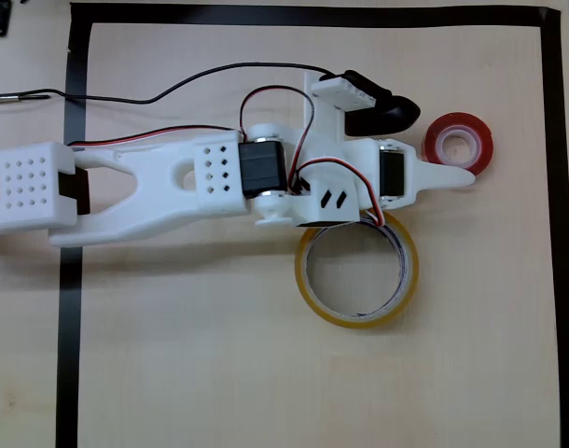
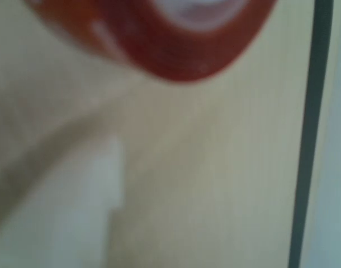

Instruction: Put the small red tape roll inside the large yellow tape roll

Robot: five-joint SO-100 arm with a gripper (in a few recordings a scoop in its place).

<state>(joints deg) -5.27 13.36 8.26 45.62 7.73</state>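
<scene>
The small red tape roll (image 1: 459, 142) lies flat on the wooden table, right of the arm. In the wrist view it is a blurred red arc (image 2: 176, 50) at the top edge. The large yellow tape roll (image 1: 357, 271) lies flat just below the arm's wrist, which covers its upper rim. My gripper (image 1: 436, 145) is open, and its white finger (image 1: 448, 175) reaches over the red roll's lower edge. The black wrist camera stands to the roll's upper left. Nothing is held. The white finger is a pale blur (image 2: 64, 212) low on the left of the wrist view.
A black tape border (image 1: 555, 233) frames the work area; its right strip (image 2: 310, 139) runs close to the red roll. Black and red cables (image 1: 173, 89) trail from the arm toward the left. Bare wood lies below the yellow roll.
</scene>
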